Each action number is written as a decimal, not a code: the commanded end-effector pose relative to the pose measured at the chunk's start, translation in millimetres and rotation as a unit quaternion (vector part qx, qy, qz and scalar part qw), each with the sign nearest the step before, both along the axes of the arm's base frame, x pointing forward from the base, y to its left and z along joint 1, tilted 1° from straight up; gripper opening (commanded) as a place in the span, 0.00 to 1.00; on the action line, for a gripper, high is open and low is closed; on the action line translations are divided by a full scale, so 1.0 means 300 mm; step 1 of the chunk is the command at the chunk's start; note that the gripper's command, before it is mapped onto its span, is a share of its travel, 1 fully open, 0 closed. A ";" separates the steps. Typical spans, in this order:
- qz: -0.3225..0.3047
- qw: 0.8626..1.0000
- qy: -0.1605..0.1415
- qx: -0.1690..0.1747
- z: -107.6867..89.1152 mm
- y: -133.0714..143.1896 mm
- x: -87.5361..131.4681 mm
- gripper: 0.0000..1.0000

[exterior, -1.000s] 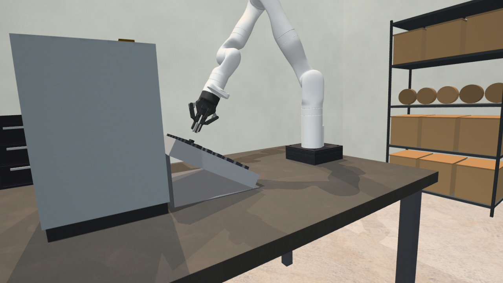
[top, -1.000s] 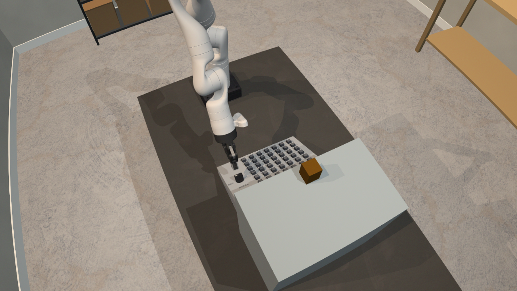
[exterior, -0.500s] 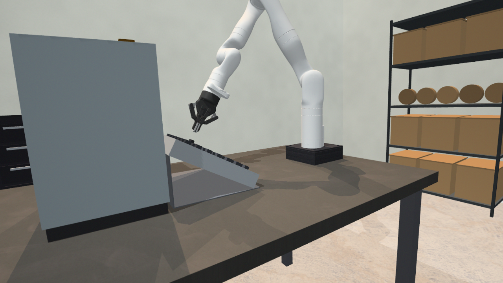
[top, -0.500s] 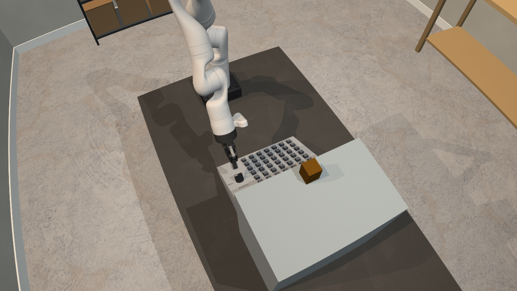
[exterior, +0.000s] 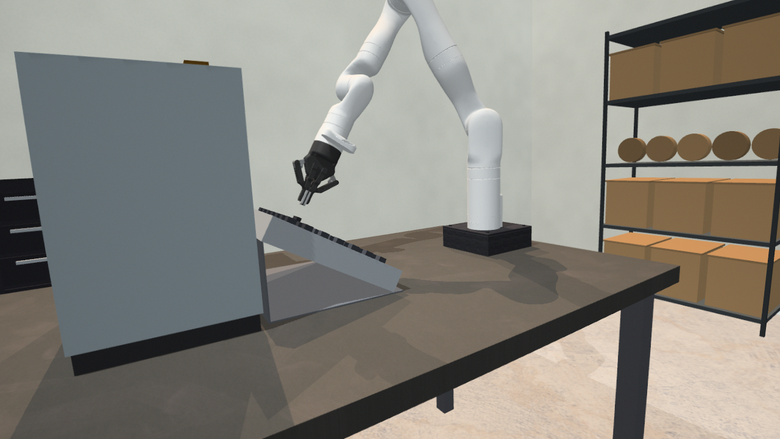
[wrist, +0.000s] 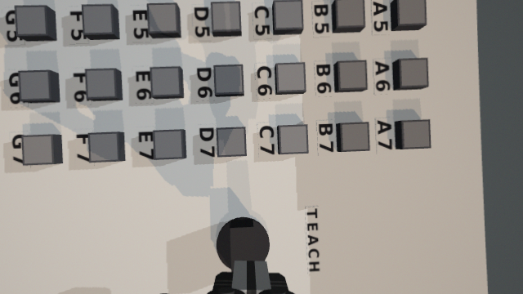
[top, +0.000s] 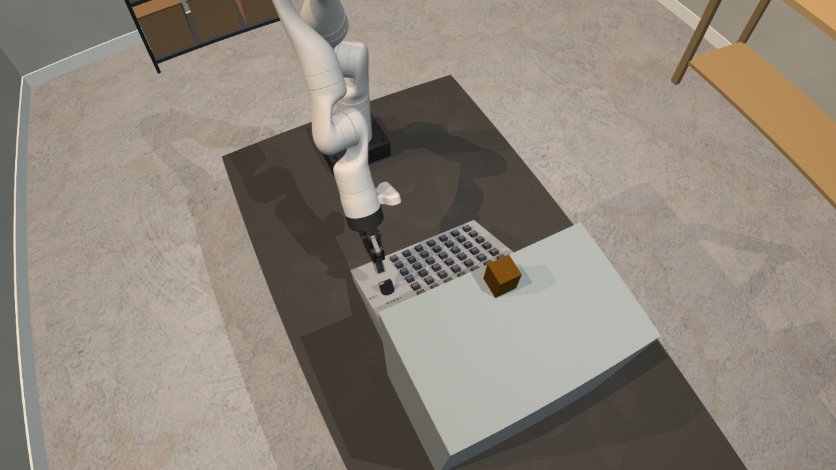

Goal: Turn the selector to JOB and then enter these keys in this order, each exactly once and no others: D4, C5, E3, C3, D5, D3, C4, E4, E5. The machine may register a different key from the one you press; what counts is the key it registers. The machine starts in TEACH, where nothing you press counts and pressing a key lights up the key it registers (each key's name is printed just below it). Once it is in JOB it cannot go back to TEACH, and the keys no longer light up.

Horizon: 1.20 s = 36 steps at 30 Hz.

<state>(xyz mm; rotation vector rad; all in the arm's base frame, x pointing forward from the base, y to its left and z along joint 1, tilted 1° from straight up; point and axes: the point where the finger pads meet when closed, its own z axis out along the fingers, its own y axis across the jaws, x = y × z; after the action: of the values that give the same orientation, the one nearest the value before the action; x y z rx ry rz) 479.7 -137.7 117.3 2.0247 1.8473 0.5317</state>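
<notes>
The sloping keyboard [top: 365, 286] [exterior: 357, 259] [wrist: 368, 184] is pale, with dark square keys and one round black knob [top: 385, 286] [exterior: 296, 219] [wrist: 243, 241]. It stands on the worktop [top: 409, 169] [exterior: 490, 349], in from the edges, beside one big grey box [top: 520, 344] [exterior: 147, 196]. One hand [top: 379, 269] [exterior: 304, 202] [wrist: 251, 275], fingers together, hangs above it.
</notes>
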 end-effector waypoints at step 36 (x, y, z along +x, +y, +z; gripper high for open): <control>0.024 1.000 -0.001 -0.012 -0.083 0.518 -0.054 0.10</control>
<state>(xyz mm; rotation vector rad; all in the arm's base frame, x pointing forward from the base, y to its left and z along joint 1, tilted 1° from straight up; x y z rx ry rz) 464.7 -18.9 97.2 2.0183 1.8550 0.5232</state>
